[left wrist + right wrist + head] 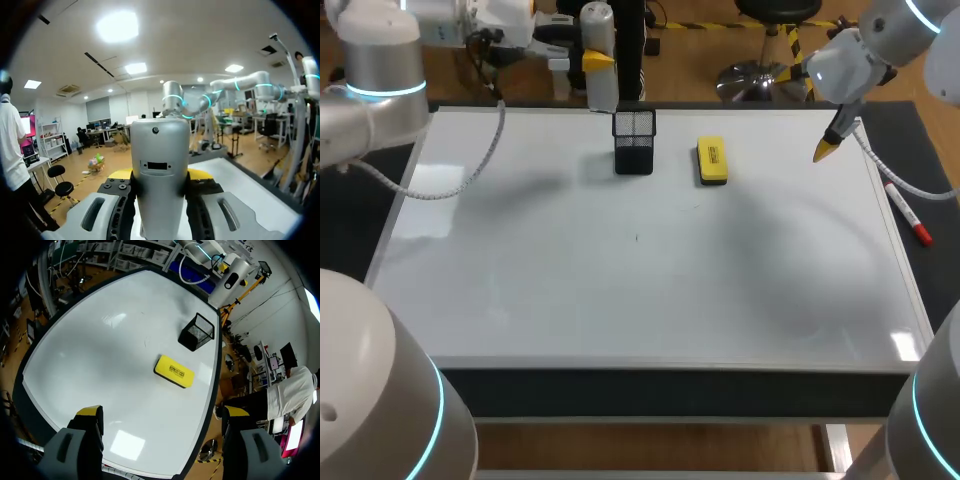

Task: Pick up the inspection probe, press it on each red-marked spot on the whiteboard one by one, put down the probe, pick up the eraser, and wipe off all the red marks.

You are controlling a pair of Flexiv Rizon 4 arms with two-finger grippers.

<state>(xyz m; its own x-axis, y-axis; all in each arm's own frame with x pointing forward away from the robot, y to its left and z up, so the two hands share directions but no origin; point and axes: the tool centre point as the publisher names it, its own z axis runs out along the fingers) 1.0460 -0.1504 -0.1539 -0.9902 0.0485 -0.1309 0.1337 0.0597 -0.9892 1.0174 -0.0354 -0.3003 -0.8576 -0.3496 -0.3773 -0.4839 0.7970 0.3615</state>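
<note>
The inspection probe (pixel 598 50), a grey cylinder, stands upright above the far edge of the whiteboard (pixel 620 290), with my left gripper (pixel 598 62) shut on it. In the left wrist view the probe (pixel 160 160) fills the gap between the yellow-tipped fingers of the left gripper (pixel 159 175). The yellow eraser (pixel 711 160) lies flat on the board's far middle. My right gripper (pixel 827 148) hangs open over the far right corner. In the right wrist view the eraser (pixel 174 371) lies ahead of the empty right gripper (pixel 162 411). The board's surface is white with a few tiny marks.
A black mesh pen holder (pixel 634 142) stands just left of the eraser, and in the right wrist view the holder (pixel 196 332) is beyond it. A red marker (pixel 908 215) lies on the dark mat past the board's right edge.
</note>
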